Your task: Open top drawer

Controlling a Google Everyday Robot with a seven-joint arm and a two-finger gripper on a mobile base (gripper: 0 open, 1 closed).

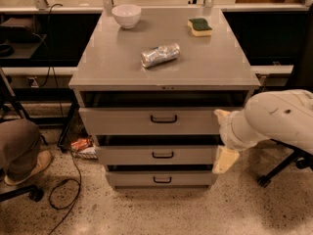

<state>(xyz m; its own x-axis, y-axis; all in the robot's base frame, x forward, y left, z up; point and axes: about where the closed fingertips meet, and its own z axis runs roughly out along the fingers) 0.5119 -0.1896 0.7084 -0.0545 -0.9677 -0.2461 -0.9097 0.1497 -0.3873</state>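
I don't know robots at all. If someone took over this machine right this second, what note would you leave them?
Gripper: low at the cabinet's right front corner, beside the right end of the middle drawer, touching no handle.
Top drawer: its front stands slightly out from under the cabinet top, with a dark gap above it. Its loop handle at the centre is free.
Done: little or nothing, as the drawer is barely out.
Left: bring the gripper up and across to the loop handle, grip it, and pull the drawer out.

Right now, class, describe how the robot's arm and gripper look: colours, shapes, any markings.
The arm is a bulky, rounded, off-white shell with one small dark dot and no visible cables. The gripper, beside the right end of the middle drawer, has two spread fingers in a yellower cream.
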